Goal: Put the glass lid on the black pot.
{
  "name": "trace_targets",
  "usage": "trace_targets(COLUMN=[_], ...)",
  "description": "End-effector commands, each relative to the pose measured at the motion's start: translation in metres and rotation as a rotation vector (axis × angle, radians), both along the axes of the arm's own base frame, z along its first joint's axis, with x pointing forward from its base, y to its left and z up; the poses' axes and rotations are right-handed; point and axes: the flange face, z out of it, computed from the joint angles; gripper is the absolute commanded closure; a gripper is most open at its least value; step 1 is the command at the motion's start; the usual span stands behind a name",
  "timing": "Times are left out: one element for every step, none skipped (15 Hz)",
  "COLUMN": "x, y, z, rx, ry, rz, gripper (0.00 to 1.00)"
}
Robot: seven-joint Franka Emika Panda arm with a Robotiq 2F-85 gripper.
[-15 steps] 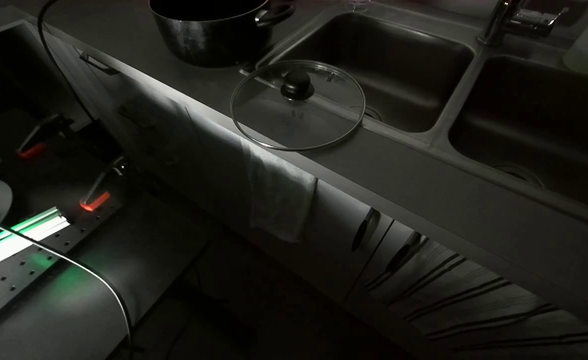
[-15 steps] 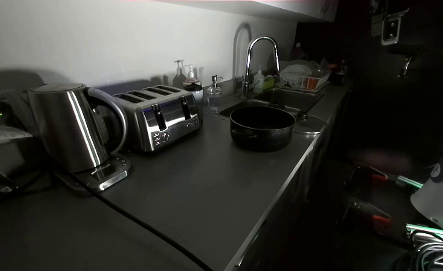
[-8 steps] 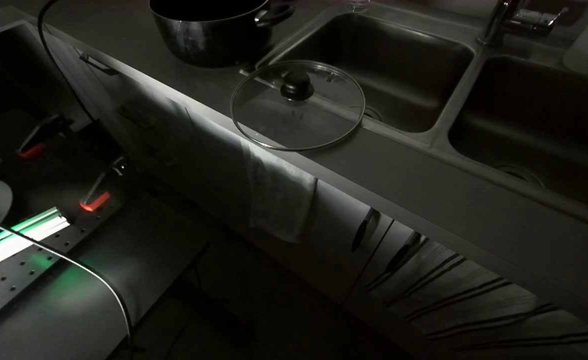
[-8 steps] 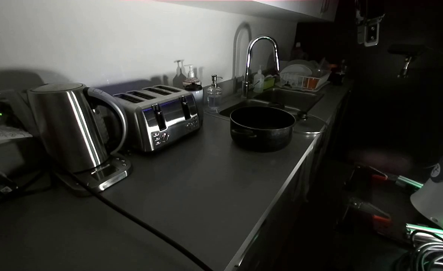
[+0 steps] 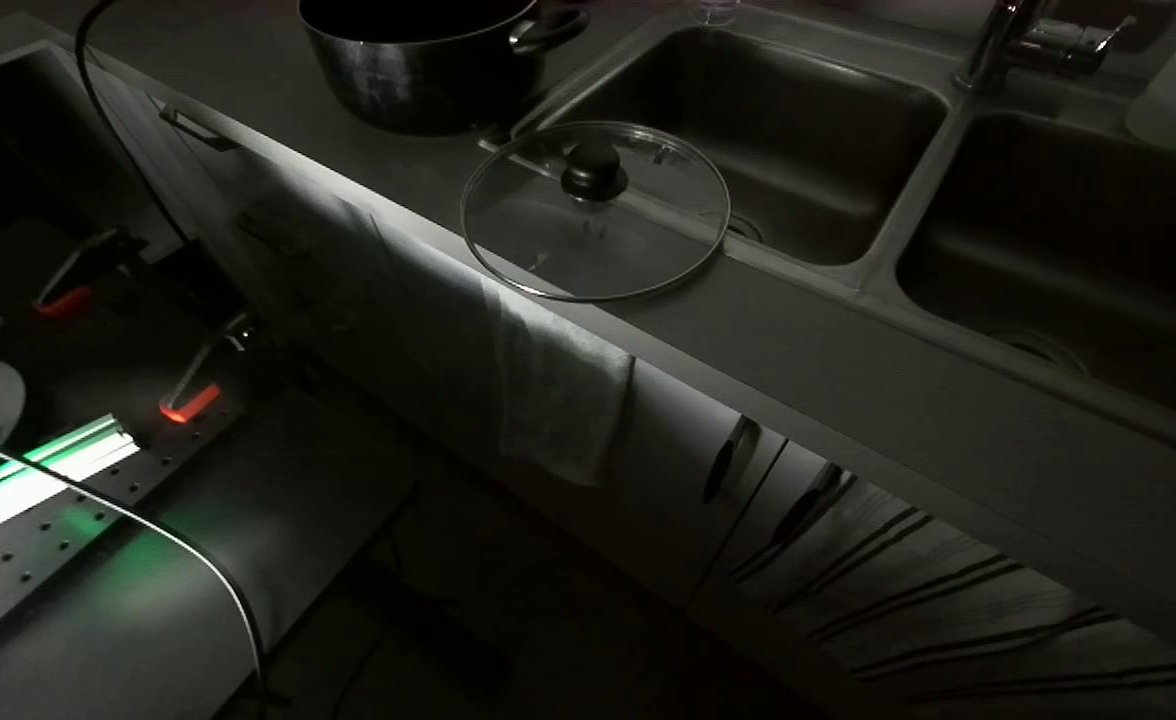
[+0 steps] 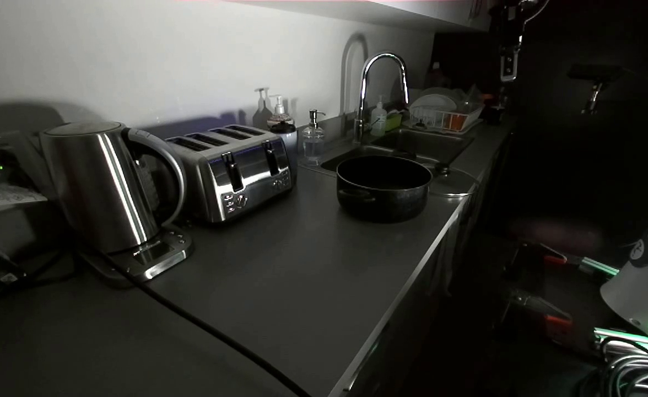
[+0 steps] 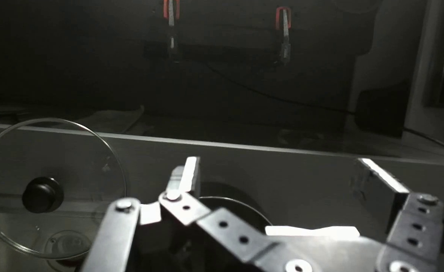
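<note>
The glass lid (image 5: pixel 638 245) lies knob up at the counter's front edge, partly over the sink, in both exterior views (image 6: pixel 457 184). Its rim reaches slightly past the counter edge. In the wrist view the lid (image 7: pixel 84 170) is at the left, outside the fingers. The black pot (image 5: pixel 428 85) stands upright and uncovered on the counter beside the lid, also in an exterior view (image 6: pixel 382 202). In the wrist view the pot (image 7: pixel 235 207) is mostly hidden behind the gripper. My gripper (image 7: pixel 278 166) is open and empty; part of it hangs high at upper right in an exterior view (image 6: pixel 509 66).
Two sink basins (image 5: pixel 878 250) with a tall faucet (image 6: pixel 362 94) adjoin the lid. A toaster (image 6: pixel 230 171), kettle (image 6: pixel 98 187) and soap bottle (image 6: pixel 313 140) stand along the wall. A black cable (image 6: pixel 203 325) crosses the counter. A dish rack (image 6: pixel 445 118) stands beyond the sink.
My gripper has moved left and slightly down in an exterior view, towards the counter. The lid and pot have not moved.
</note>
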Motion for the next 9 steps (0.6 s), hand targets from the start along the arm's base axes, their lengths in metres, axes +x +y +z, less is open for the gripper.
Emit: trace_targets(x=[0.020, 0.025, 0.032, 0.037, 0.043, 0.047, 0.051, 0.055, 0.058], y=[-0.041, -0.051, -0.065, -0.075, -0.088, -0.098, -0.108, -0.117, -0.127], z=[-0.019, -0.025, -0.032, -0.037, -0.044, -0.049, -0.054, -0.058, -0.062], rx=[0.011, 0.011, 0.008, 0.005, 0.001, -0.003, -0.006, -0.009, -0.009], ry=[-0.029, -0.036, -0.045, -0.051, -0.058, -0.065, -0.068, -0.073, -0.076], rz=[-0.055, -0.079, -0.108, -0.132, -0.161, -0.185, -0.208, -0.231, -0.253], gripper=[0.00, 0.00, 0.00, 0.00, 0.00, 0.00, 0.00, 0.00, 0.00])
